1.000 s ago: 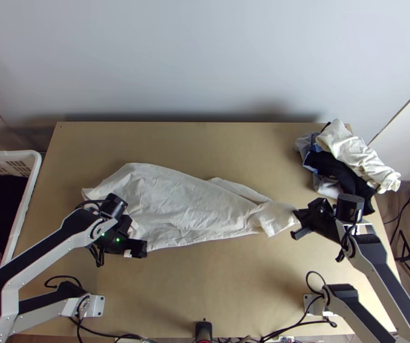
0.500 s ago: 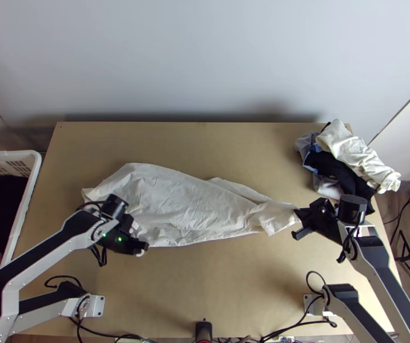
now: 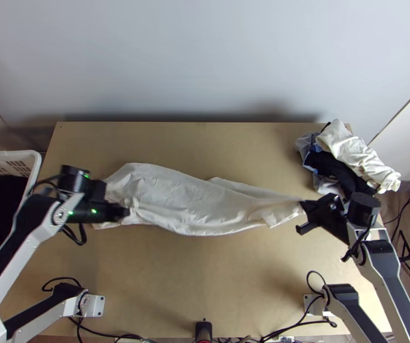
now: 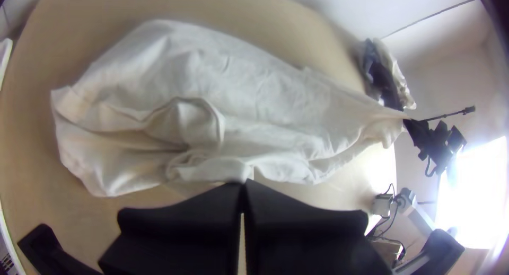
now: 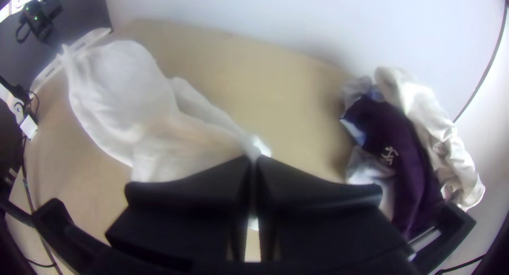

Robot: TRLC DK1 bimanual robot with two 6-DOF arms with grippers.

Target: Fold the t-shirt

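Note:
The white t-shirt (image 3: 199,200) stretches across the middle of the table, bunched and wrinkled, with both ends raised. At its left end my left gripper (image 3: 126,212) pinches the near edge. In the left wrist view, the fingers of the left gripper (image 4: 242,184) meet on the edge of the t-shirt (image 4: 238,126). My right gripper (image 3: 301,212) holds the shirt's right end, a gathered corner. The right wrist view has the right gripper (image 5: 253,159) shut on that corner of the t-shirt (image 5: 159,132).
A pile of clothes (image 3: 347,163), white, dark and grey, lies at the table's back right corner. A white basket (image 3: 24,211) with dark and pink cloth stands at the left edge. Bare wood (image 3: 205,274) shows in front of the shirt.
My left gripper has moved up the picture, drawing the shirt's near edge along. The right gripper has shifted slightly right, and the shirt is pulled tauter between them.

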